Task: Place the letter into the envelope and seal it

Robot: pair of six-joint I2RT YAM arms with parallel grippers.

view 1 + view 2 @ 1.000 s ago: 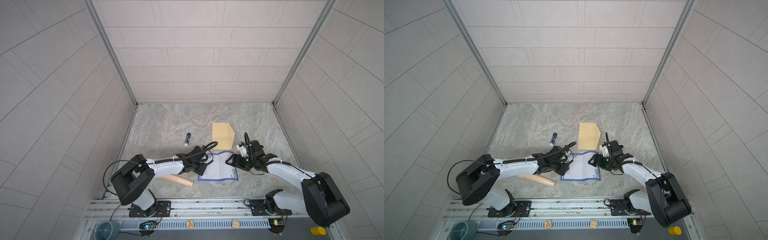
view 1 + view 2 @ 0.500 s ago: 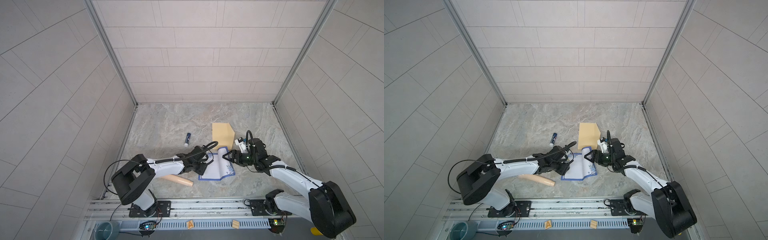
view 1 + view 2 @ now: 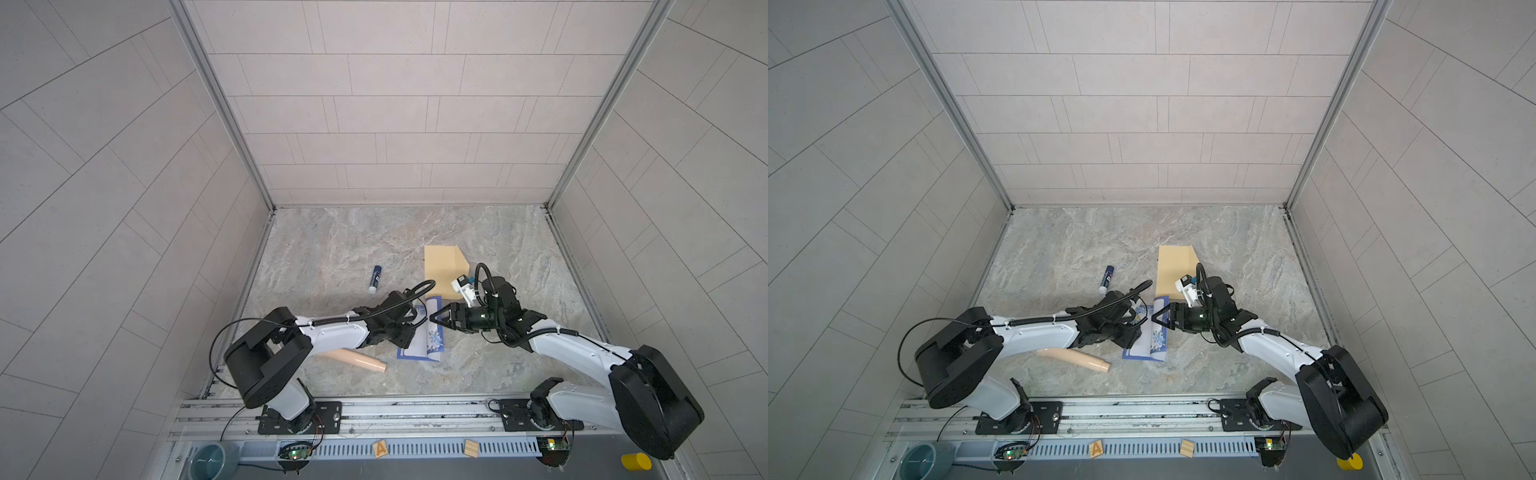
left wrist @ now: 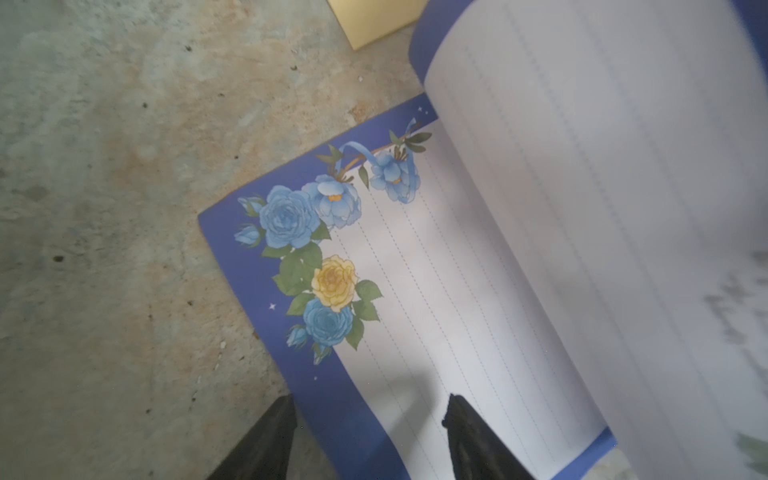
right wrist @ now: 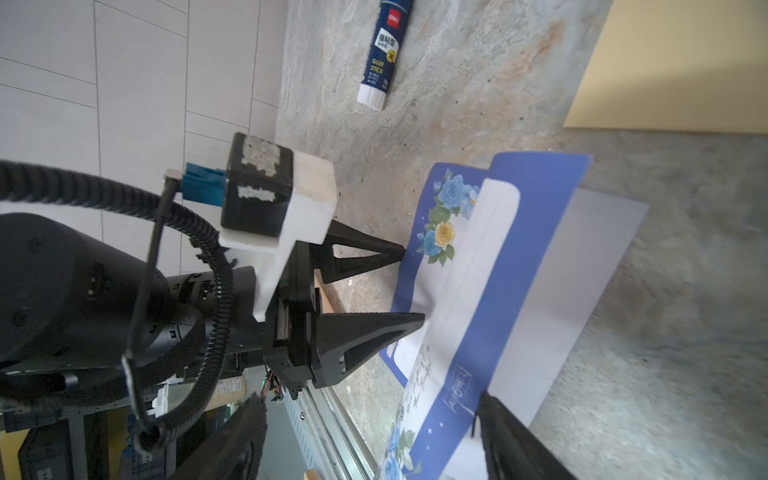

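The letter [image 3: 430,336] [image 3: 1154,338] lies near the table's front, its right half lifted and curled over toward the left. In the left wrist view the letter's [image 4: 457,270] flowered corner lies flat under the raised fold. My left gripper [image 3: 412,328] [image 4: 370,401] is open and straddles the letter's left border, one finger over the table, one over the sheet. My right gripper [image 3: 435,320] [image 5: 368,409] is open; one of its fingers [image 5: 511,440] rests against the outer side of the raised letter [image 5: 498,270]. The tan envelope [image 3: 442,266] [image 3: 1177,270] lies flat just behind.
A blue-and-white glue stick [image 3: 375,279] [image 5: 382,54] lies to the left behind the letter. A tan cylinder [image 3: 359,360] lies under the left arm near the front rail. Tiled walls enclose the table on three sides.
My right gripper has moved left, and the letter's right side has risen from flat and curled over toward the left. The left gripper has stayed in place.
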